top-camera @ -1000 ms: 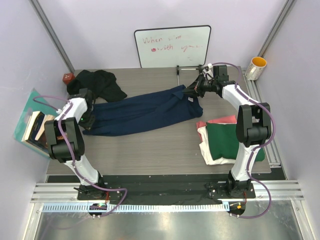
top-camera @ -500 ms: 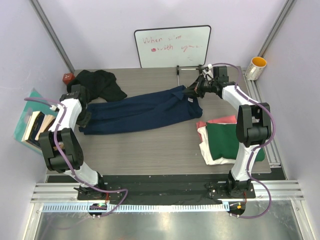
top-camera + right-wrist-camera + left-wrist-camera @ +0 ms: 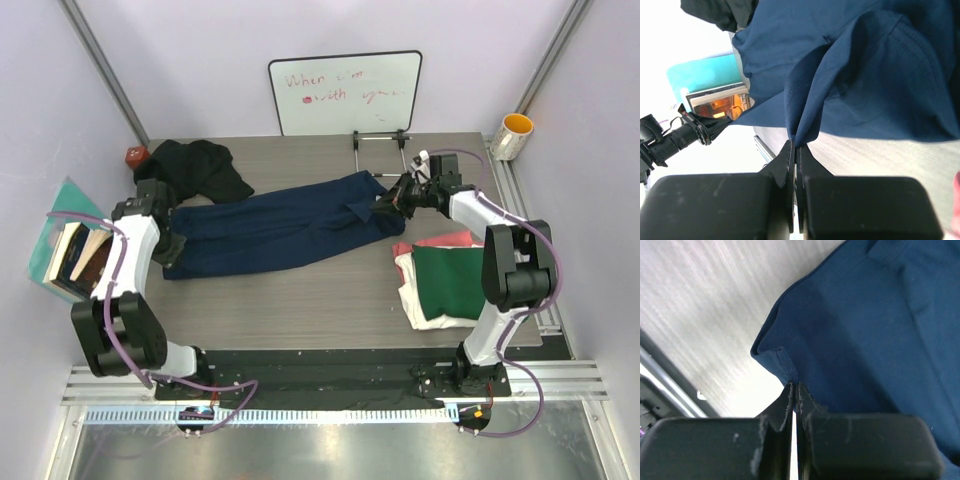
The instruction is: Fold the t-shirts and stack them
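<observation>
The navy blue t-shirt (image 3: 280, 225) lies stretched lengthwise across the middle of the table. My left gripper (image 3: 172, 250) is shut on its left corner (image 3: 785, 365). My right gripper (image 3: 392, 203) is shut on a pinch of its right end (image 3: 805, 120). A black t-shirt (image 3: 195, 168) is crumpled at the back left. At the front right a dark green t-shirt (image 3: 452, 282) lies folded on a cream-white one (image 3: 415, 300), with a pink-red one (image 3: 440, 241) showing at the far edge of the stack.
A whiteboard (image 3: 345, 92) with red writing leans at the back wall. A metal stand (image 3: 378, 140) sits just behind the right gripper. A yellow-lined mug (image 3: 512, 135) stands at the back right. Books (image 3: 72, 250) lie off the table's left edge. A small red object (image 3: 135, 156) sits at the back left.
Both grippers have moved a little with the navy shirt held; the left one moved up, the right one slightly toward the near side, and the shirt lies stretched about as before.
</observation>
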You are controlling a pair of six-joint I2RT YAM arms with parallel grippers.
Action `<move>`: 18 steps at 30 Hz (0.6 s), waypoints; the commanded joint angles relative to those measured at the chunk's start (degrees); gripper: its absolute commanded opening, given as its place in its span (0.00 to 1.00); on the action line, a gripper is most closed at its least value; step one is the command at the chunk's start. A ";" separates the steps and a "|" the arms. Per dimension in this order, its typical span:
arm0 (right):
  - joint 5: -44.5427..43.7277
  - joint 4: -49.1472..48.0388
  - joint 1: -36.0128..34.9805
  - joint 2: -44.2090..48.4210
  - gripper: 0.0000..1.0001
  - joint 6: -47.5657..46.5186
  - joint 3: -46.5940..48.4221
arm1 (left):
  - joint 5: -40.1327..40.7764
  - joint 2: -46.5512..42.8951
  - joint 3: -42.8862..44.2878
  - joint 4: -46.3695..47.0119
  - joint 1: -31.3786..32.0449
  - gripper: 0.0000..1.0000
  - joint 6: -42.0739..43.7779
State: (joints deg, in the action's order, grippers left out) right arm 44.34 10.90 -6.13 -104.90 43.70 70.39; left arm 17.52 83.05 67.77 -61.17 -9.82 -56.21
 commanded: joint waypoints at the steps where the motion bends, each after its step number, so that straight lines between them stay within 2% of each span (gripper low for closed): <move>1: -1.00 -3.78 0.24 7.34 0.01 0.50 -2.70 | 1.11 -5.96 -2.37 -2.20 0.16 0.00 1.80; 8: -2.76 -3.87 0.24 7.88 0.01 0.51 -2.46 | 5.68 -3.69 -0.98 0.34 0.07 0.00 3.03; 18: -8.74 2.28 0.33 0.32 0.01 -1.16 10.54 | 10.96 9.32 8.34 4.91 -0.11 0.00 5.49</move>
State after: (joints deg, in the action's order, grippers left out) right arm 38.35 12.21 -6.13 -102.61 43.59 74.54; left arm 23.64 89.71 72.07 -59.66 -9.76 -52.53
